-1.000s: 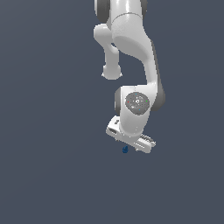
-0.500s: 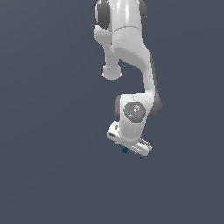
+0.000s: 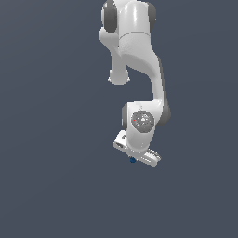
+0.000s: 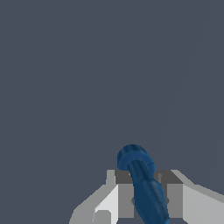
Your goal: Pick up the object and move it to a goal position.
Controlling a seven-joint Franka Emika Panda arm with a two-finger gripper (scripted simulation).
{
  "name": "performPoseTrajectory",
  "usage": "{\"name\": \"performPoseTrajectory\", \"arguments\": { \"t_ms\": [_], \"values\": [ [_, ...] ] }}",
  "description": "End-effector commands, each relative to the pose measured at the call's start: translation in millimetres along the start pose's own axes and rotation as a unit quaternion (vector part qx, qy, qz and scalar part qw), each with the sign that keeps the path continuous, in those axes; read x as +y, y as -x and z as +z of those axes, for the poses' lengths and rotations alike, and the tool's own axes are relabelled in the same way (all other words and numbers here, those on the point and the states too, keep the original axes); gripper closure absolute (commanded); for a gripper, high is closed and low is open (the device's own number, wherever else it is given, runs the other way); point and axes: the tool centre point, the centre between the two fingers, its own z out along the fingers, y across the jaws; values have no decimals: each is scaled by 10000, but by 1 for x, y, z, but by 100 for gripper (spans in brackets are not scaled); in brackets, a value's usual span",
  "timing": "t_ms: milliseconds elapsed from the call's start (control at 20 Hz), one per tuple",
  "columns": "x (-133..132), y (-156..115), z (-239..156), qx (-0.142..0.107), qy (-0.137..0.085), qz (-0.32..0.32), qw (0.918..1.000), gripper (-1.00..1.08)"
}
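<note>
Currently the gripper (image 4: 144,199) is clamped on the object (image 4: 142,186), one finger pressed against each side of it. In the wrist view the object reads as a dark blue elongated piece with a rounded, ringed end, not a plain lump. That rounded end sticks out past the fingertips (image 4: 124,177), while the rest of the body runs back between the fingers toward the palm. The hold is across the narrow width, which I judge sensible: a slim body pinched side to side should stay put during transport.

In the exterior view only a small blue spot of the object (image 3: 132,160) shows, directly under the gripper (image 3: 138,156) body and touching it. The arm (image 3: 139,69) reaches down from the frame's upper edge, with the hand tilted, not square to the camera.

Whether the object is lifted off any surface cannot be told. The backdrop is one uniform dark grey, with no edge or shadow to read height from.

Goal position: no marker visible in either view, so remaining travel cannot be judged. My reading is that the grasp is done and the carry is the step in hand.

Counts:
- arms: one
- grippers: one, with two fingers visible in the wrist view
- coloured objects: one
- goal markers: none seen
</note>
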Motion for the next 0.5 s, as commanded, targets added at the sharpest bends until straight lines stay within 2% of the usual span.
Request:
{"name": "performPoseTrajectory", "arguments": {
  "t_ms": [0,450],
  "values": [
    [0,0,0,0,0,0,10000,108],
    [0,1,-2,0,0,0,10000,108]
  ]
}}
